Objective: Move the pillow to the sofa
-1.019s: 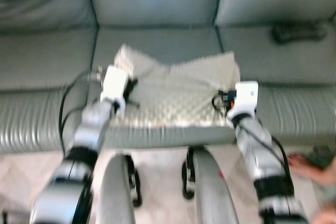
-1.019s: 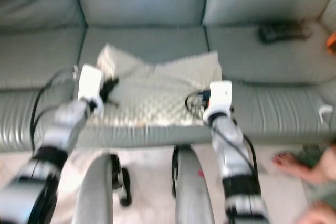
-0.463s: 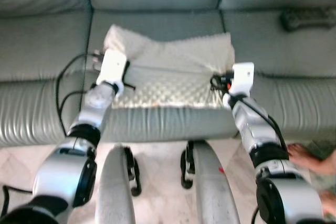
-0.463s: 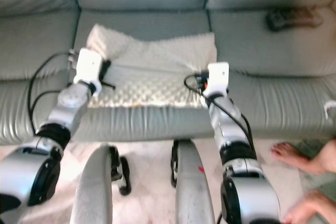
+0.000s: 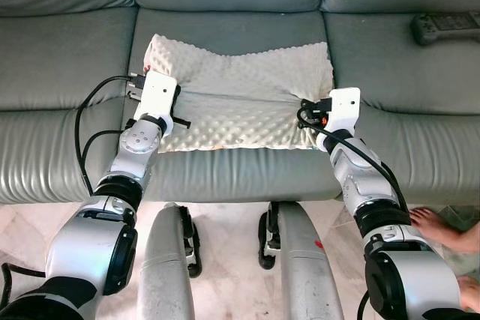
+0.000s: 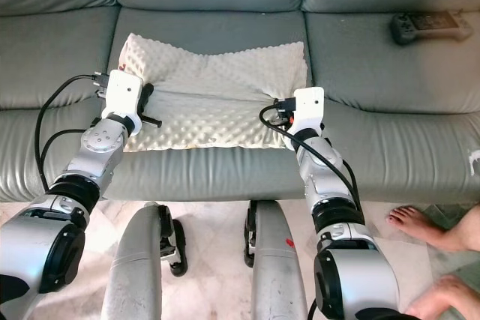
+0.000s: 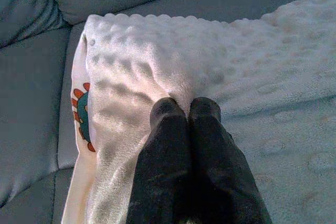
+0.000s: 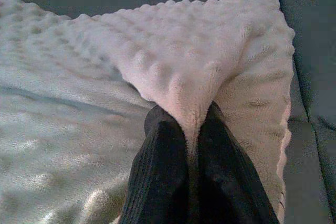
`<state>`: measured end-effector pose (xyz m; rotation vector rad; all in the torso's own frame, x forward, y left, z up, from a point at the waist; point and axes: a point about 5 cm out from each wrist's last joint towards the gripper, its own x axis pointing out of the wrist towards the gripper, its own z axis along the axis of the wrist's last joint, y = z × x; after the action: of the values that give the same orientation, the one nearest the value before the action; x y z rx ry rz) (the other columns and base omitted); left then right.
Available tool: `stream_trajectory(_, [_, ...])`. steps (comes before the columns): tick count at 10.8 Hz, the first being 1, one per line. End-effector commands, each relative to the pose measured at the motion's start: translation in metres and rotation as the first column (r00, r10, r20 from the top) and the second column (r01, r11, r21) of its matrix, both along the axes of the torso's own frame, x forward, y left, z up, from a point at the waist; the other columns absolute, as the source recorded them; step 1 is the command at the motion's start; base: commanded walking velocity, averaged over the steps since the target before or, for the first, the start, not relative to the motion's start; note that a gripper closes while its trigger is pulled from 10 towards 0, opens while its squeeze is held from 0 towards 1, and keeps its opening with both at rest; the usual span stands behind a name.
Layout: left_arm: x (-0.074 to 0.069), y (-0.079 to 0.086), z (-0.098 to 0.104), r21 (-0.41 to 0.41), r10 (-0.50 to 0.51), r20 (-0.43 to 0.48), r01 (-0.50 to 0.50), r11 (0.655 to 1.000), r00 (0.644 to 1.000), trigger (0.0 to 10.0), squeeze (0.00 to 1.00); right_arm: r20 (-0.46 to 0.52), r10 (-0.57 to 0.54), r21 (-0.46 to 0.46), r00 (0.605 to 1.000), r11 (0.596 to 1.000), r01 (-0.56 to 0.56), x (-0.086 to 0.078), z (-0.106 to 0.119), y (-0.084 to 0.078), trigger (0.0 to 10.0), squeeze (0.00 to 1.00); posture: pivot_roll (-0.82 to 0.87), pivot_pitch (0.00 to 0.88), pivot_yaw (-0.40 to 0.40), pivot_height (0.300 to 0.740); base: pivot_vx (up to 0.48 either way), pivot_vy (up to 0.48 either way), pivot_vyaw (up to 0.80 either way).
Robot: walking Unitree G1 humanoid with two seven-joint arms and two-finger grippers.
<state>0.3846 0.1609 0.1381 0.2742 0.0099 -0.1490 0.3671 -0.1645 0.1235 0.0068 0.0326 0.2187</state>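
Cream, bumpy pillow [image 5: 240, 103] lying flat on the middle seat of the grey sofa [image 5: 67, 73], stretched between both grippers. Left gripper [image 7: 186, 109] pinched tight on a fold at one side of the pillow, fingers pressed together. Right gripper [image 8: 185, 119] clamped on a raised fold at the other side. Little orange and green picture [image 7: 81, 116] just beside the left gripper, on the pillow's edge. Black game controller [image 5: 446, 26] well beyond the right gripper, on the next seat. A person's bare foot [image 6: 416, 224] on the floor, near the right arm.
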Motion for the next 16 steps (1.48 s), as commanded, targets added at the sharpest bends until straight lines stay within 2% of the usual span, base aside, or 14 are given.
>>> stream_trajectory(1, [-0.004,0.03,-0.005,0.012,0.117,-0.016,-0.116,0.993,0.993,10.0,0.0,-0.033,-0.08,0.005,0.996,0.997,0.08,-0.005,-0.01,-0.021,10.0,0.0,-0.1,0.438,-0.001,0.646,0.0,0.0,0.0])
stream_trajectory(7, [-0.004,0.03,-0.005,0.012,0.117,-0.016,-0.116,0.993,0.993,10.0,0.0,-0.033,-0.08,0.005,0.996,0.997,0.08,-0.005,-0.01,-0.021,10.0,0.0,-0.1,0.438,-0.001,0.646,0.0,0.0,0.0])
stream_trajectory(8, [-0.002,0.032,-0.005,0.013,0.155,-0.006,-0.155,0.988,0.988,10.0,0.5,-0.015,-0.053,0.033,0.999,0.998,0.053,-0.004,-0.014,-0.009,10.0,0.0,-0.1,0.391,-0.037,0.646,0.0,0.0,0.0])
stream_trajectory(9, [-0.002,0.029,-0.007,-0.001,0.152,-0.019,-0.152,0.988,0.988,10.0,0.0,-0.017,-0.044,0.042,0.999,0.998,0.045,-0.006,-0.017,-0.003,10.0,0.0,-0.1,0.39,-0.038,0.646,0.0,0.0,0.0])
stream_trajectory(14, [-0.003,0.028,-0.008,-0.017,0.149,-0.018,-0.149,0.989,0.989,10.0,0.0,-0.011,-0.044,0.032,0.999,0.998,0.045,-0.004,-0.018,-0.002,10.0,0.0,-0.1,0.398,-0.044,0.646,0.0,0.0,0.0])
stream_trajectory(16, [-0.004,0.027,-0.011,-0.052,0.128,-0.027,-0.129,0.99,0.991,10.0,0.0,-0.014,-0.02,0.058,1.0,0.998,0.021,-0.007,-0.022,0.002,10.0,1.0,-0.1,0.401,-0.044,0.646,0.0,0.0,0.0])
